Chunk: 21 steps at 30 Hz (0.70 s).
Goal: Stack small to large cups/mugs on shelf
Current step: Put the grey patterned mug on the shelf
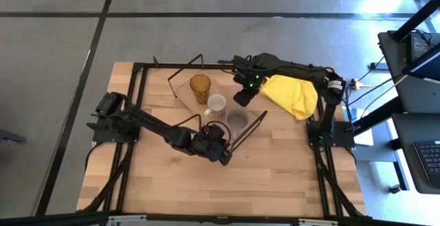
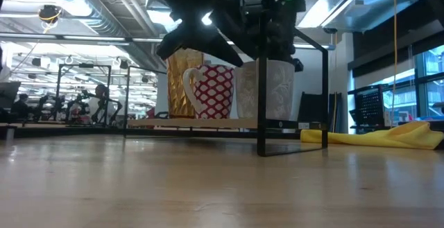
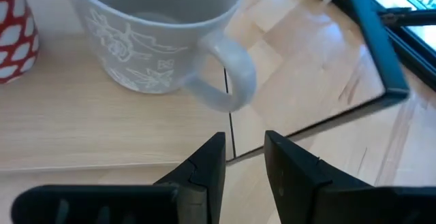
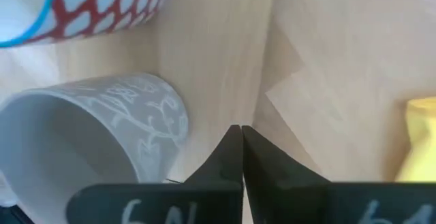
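left gripper (image 3: 244,166) sits low by the grey mug (image 3: 160,37) handle, fingers slightly apart; right gripper (image 4: 242,157) hovers beside it, pinched together, mug's got white floral print

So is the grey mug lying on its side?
No, the grey mug stands upright on the shelf, beside the white mug.

Amber tumbler (image 1: 200,86); white mug (image 2: 211,91) (red lattice); grey mug (image 3: 153,37), white floral.
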### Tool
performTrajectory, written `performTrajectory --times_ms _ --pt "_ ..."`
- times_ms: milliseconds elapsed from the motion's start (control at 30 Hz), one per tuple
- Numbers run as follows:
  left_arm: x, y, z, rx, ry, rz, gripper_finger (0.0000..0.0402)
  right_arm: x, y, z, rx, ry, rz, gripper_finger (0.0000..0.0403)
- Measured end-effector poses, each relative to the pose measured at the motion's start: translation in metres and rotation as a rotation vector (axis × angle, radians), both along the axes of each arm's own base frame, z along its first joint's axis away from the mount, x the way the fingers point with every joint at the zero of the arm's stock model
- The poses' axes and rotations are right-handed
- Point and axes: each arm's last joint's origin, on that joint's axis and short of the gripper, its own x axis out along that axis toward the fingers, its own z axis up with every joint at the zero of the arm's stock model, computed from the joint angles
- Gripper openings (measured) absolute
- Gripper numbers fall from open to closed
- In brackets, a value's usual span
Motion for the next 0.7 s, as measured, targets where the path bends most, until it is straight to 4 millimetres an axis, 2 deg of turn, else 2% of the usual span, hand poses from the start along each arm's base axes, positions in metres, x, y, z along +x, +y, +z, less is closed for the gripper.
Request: performTrajectory --times_ms 167,533,700 --pt "-0.004 -0.010 0.006 0.032 -0.042 0.005 0.0096 -0.010 0.002 0.001 0.030 0.076 -0.002 0.0003" --pt "0.000 -0.005 0.004 0.034 -0.049 0.021 0.0096 -0.005 0.017 0.001 0.037 0.093 0.034 0.0003" --pt "-0.004 -0.021 0.004 -0.035 -0.048 -0.049 0.0096 -0.007 0.023 0.001 0.054 0.129 0.040 0.0003"
